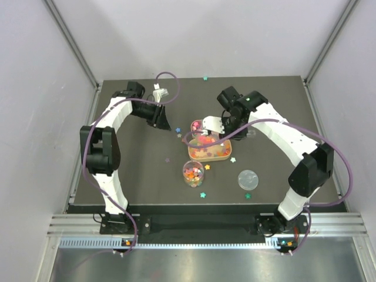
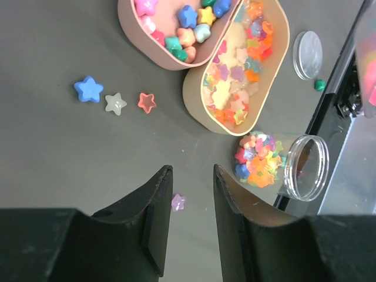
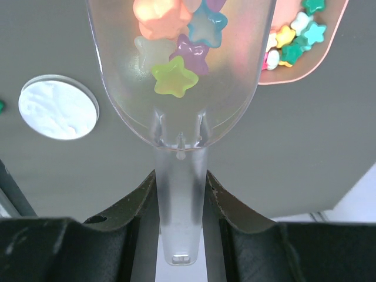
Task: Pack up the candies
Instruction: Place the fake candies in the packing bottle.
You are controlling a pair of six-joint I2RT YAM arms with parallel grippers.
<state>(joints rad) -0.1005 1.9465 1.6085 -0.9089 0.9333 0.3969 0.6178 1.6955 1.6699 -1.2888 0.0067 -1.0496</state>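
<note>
Currently pinching loaded scoop in right hand, left hand spread; probably spills candies if tipped off jar.

Candies were blue, pink, yellow, orange and green; tray peach-pink; scoop clear; tabletop dark grey.

A robot lab cell: grey panel walls, aluminium framing, dark table.
</note>
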